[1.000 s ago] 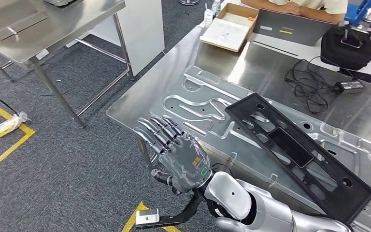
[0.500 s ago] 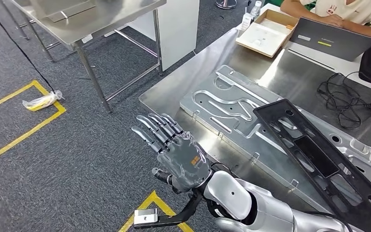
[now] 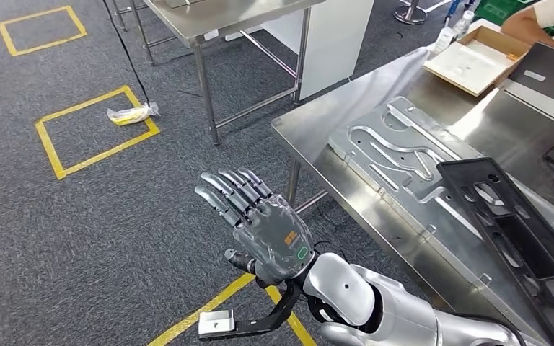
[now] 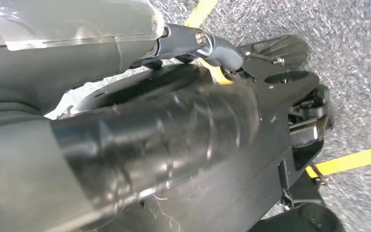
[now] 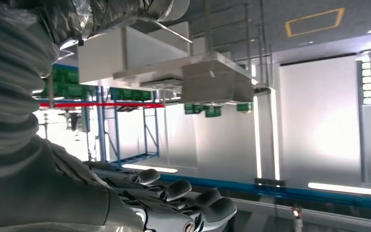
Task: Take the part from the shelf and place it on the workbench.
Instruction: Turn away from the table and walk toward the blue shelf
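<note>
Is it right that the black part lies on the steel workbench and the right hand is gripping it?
Not quite. The black part does lie on the workbench, but the head view shows the right hand raised apart from it, holding nothing.

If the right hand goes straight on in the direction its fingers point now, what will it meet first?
The right hand is open, fingers pointing up and away over the grey carpet. Nothing stands close in that line; farther on is the steel table's leg, though depth is unclear.

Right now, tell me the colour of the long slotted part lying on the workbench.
Black; the part lies on the silver workbench, best seen in the head view.
</note>
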